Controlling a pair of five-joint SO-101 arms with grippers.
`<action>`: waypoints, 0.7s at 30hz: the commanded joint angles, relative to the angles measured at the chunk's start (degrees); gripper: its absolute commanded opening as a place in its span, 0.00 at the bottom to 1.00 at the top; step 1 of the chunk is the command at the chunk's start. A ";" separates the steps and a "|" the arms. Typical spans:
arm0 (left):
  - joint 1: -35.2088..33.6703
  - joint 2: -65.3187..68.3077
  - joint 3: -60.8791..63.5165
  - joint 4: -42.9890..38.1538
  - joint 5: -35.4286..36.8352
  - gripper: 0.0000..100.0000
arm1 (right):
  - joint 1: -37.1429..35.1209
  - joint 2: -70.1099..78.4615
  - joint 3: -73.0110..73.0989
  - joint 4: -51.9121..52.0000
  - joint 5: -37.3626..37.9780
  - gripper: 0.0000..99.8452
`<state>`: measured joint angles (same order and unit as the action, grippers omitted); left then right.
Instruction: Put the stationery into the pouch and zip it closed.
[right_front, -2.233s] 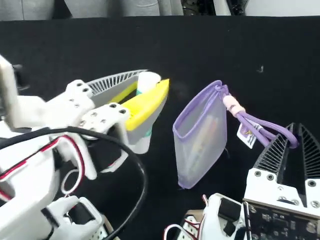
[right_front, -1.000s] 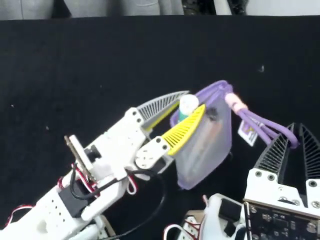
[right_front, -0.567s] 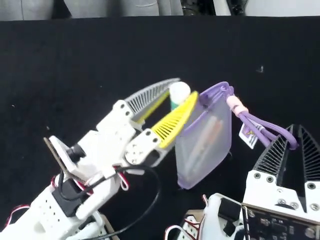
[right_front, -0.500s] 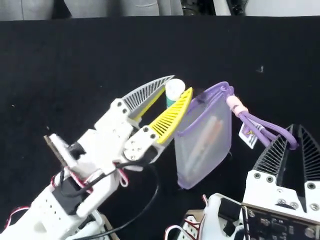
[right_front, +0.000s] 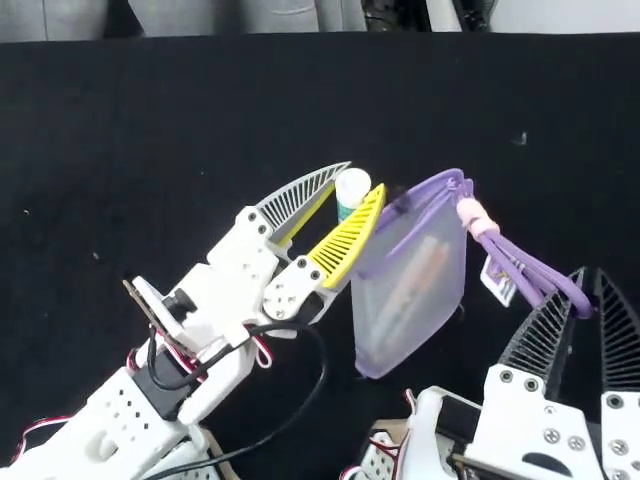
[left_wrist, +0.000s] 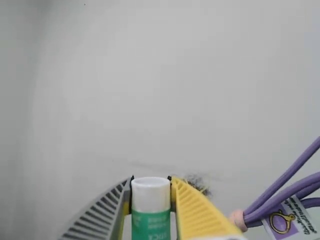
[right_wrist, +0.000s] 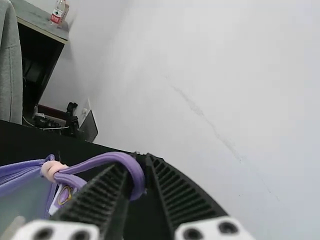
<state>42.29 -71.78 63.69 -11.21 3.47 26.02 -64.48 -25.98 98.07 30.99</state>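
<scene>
The left gripper (right_front: 358, 190) is clamped on the glue stick (right_front: 351, 186), just outside the pouch's (right_front: 410, 285) open mouth. The right gripper (right_front: 588, 290) pinches the pouch's purple strap (right_front: 520, 262). Released here, the stick would likely fall beside the pouch (the yellow finger could also fold the rim shut). The high view shows that gap to the pouch; the left wrist view shows the stick sitting squarely between the fingers.

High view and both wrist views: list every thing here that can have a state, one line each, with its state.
pouch: unzipped, mouth open, some stationery already inside.
glue stick: capped, clamped beside the pouch's mouth, not yet inside.
left gripper: jaws shut on the glue stick.
purple strap: pulled out from the pouch, its loop caught in the right gripper.
right gripper: jaws shut on the purple strap.
</scene>
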 joint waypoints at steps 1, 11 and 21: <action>-0.22 -0.44 -4.62 -0.79 -0.18 0.03 | 0.53 0.31 -1.01 0.26 0.53 0.01; -1.63 0.35 -7.16 -0.70 7.30 0.03 | 0.62 0.04 -1.01 0.26 0.70 0.01; 1.71 6.33 -2.59 -0.79 7.12 0.03 | 0.44 0.04 -1.01 0.26 0.53 0.01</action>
<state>40.88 -67.30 61.32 -11.21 10.42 26.02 -64.66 -25.98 98.07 30.99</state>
